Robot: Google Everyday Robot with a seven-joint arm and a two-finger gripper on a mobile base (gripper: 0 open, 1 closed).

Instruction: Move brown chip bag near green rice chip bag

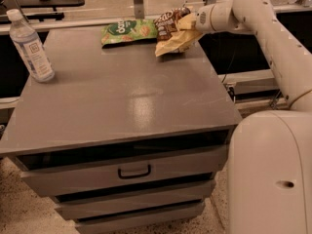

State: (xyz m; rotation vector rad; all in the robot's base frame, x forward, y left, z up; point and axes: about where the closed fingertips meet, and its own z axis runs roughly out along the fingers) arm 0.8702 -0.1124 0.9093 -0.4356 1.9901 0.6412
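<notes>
The brown chip bag (173,32), dark brown with cream-yellow ends, is crumpled at the far right of the grey table top (126,91), its lower end touching or just above the surface. My gripper (189,22) is at the bag's right side and is opening to let go of it. The green rice chip bag (129,31) lies flat at the table's far edge, directly left of the brown bag and almost touching it.
A clear water bottle (31,47) with a white label stands upright at the table's left edge. The table has drawers (126,172) below its front. My white arm (273,38) reaches in from the right, above the robot base (270,174).
</notes>
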